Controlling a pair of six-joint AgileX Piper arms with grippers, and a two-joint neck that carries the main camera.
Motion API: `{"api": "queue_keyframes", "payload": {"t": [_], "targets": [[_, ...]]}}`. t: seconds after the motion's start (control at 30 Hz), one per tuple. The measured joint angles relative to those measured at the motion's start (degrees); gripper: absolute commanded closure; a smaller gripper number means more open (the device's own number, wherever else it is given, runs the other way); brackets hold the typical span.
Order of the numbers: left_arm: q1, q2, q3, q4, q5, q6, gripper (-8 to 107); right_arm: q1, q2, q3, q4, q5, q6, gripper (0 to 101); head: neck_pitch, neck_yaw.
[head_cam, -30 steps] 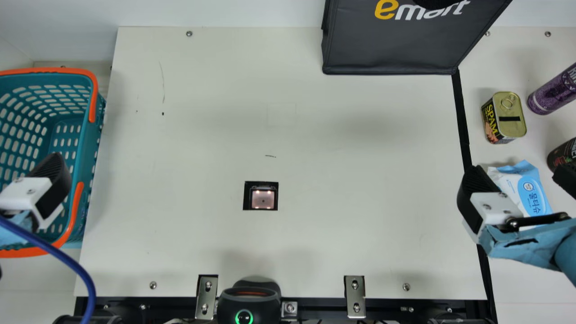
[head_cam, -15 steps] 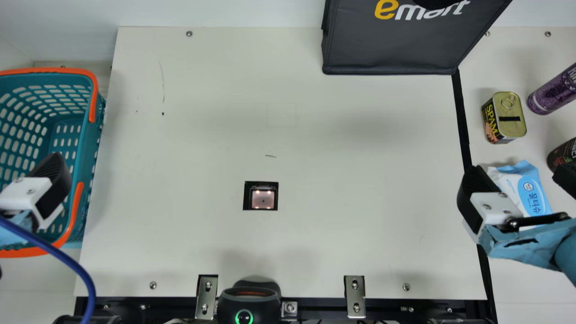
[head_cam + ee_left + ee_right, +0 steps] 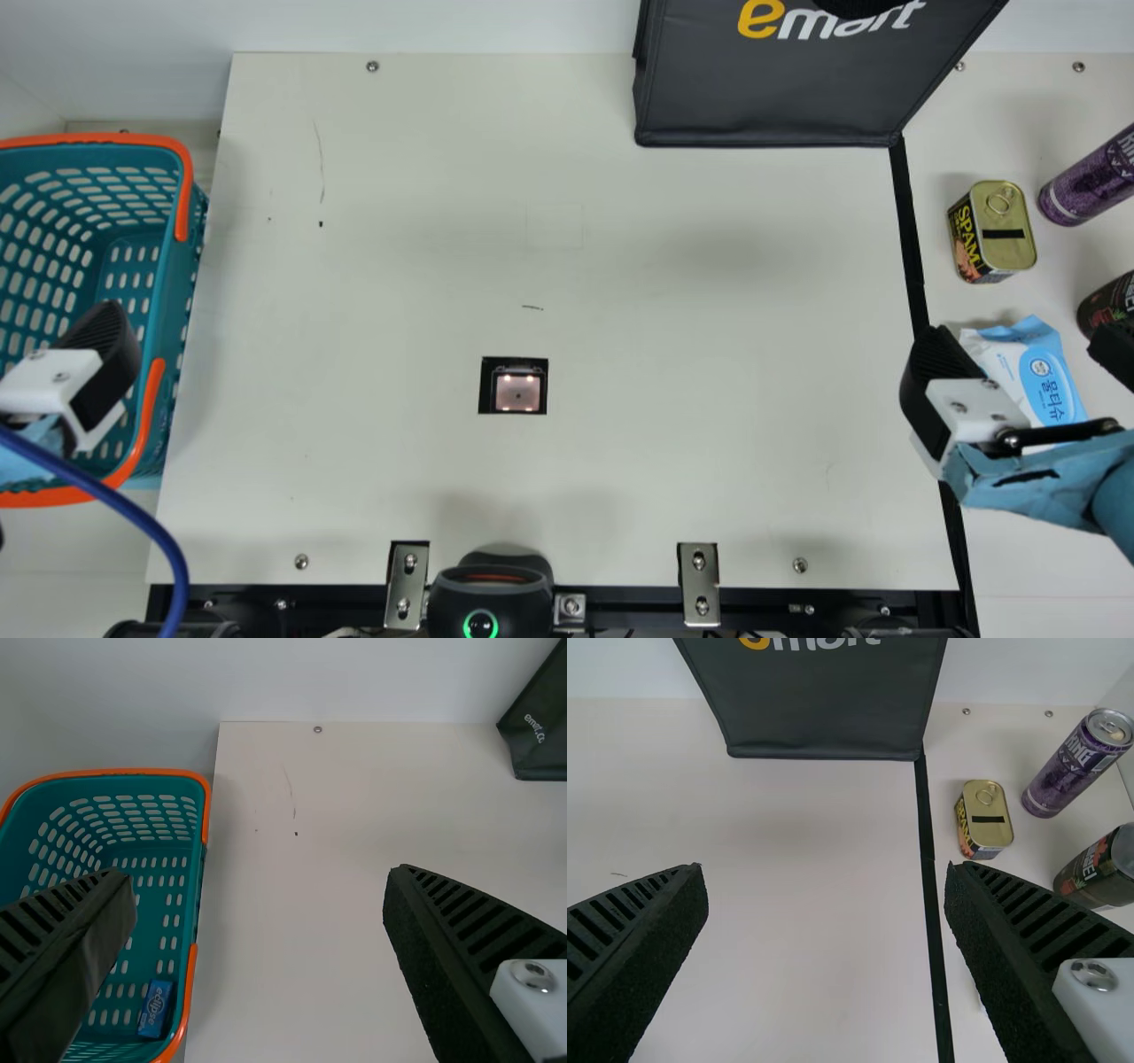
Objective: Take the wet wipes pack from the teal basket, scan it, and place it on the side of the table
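Observation:
The wet wipes pack, light blue and white, lies on the right side strip of the table, partly covered by my right gripper. That gripper stands open above it, and in the right wrist view my right gripper has nothing between its spread fingers. Over the teal basket at the far left is my left gripper. In the left wrist view my left gripper is open and empty, and a small blue pack lies inside the basket. The scanner window is set into the table.
Left of the wipes runs a black strip. Behind the wipes stand a SPAM can, a purple can and a dark can. A black bag is at the back; a black device sits at the front edge.

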Motion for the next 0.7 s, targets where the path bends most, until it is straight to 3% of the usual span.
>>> {"api": "queue_keyframes", "payload": {"t": [0.7], "targets": [[0.00, 0.00, 0.00, 0.00, 0.00, 0.00, 9, 0.00, 0.00, 0.00, 0.00, 0.06, 0.00, 6, 0.00, 0.00]]}}
